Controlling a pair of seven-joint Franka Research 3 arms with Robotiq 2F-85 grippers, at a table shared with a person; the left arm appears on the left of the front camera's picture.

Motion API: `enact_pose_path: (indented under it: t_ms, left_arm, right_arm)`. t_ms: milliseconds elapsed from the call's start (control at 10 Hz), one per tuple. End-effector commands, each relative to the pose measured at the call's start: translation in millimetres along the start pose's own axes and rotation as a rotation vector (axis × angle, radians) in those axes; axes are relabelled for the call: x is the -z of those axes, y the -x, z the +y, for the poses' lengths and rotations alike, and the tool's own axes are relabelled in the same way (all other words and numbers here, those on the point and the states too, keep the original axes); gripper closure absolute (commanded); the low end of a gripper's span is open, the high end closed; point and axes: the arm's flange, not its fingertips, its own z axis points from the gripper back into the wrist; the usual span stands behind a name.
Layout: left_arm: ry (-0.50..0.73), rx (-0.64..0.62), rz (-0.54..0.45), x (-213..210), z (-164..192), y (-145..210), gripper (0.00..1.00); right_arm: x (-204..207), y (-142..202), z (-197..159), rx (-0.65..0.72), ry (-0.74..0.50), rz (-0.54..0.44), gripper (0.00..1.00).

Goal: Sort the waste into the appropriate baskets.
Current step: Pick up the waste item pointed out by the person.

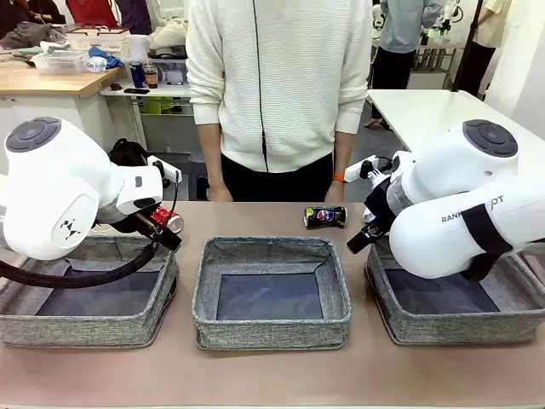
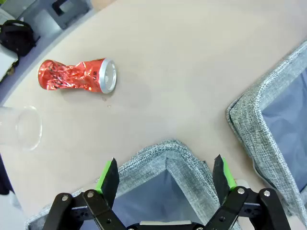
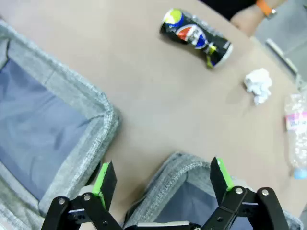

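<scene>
Spread wide and empty, the left gripper (image 2: pixel 165 172) hangs over a corner of the left basket (image 1: pixel 85 328). Beyond it, on the smooth tan table (image 1: pixel 272 375), we see one clear plastic cup (image 2: pixel 21 128) and one crushed red can (image 2: pixel 76 75), both lying on their sides. We count three soft grey woven bins: that one, the middle basket (image 1: pixel 271 328) and the right basket (image 1: pixel 451 328). One crushed dark-blue can (image 3: pixel 196 37), one white crumpled paper wad (image 3: pixel 258 84) and one clear plastic bottle (image 3: pixel 297 129) lie beyond the right gripper (image 3: pixel 162 176), equally wide and empty.

Tan desk (image 1: pixel 272 375) carries three grey baskets in a row: left basket (image 1: pixel 85 328), middle basket (image 1: pixel 271 334), right basket (image 1: pixel 443 328).

Red can (image 1: pixel 166 220) lies at 11 o'clock of middle basket, dark-blue can (image 1: pixel 325 216) at 1 o'clock.

Left wrist view: clear cup (image 2: pixel 21 128) at 7 o'clock of red can.

Right wrist view: paper wad (image 3: pixel 258 84) at 4 o'clock of dark-blue can, with the plastic bottle (image 3: pixel 297 134) at 5 o'clock of the wad.
</scene>
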Motion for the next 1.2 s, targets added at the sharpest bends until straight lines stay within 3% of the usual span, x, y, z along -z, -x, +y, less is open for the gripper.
enact_pose_path:
  t_ms: [0,1000,1100]
  left_arm:
    - [0.0,0.0,0.0,-0.1,0.0,0.0,0.0]
    - [0.0,-0.001,0.0,0.0,0.1,0.0,0.0]
    - [0.018,0.042,-0.042,-40.2,-3.1,-6.6,0.0]
  right_arm:
    - [0.0,0.0,0.0,0.0,0.0,0.0,0.0]
    - [0.0,0.0,0.0,0.0,0.0,0.0,0.0]
    - [-29.4,-8.3,8.0,0.03,0.086,0.045,0.0]
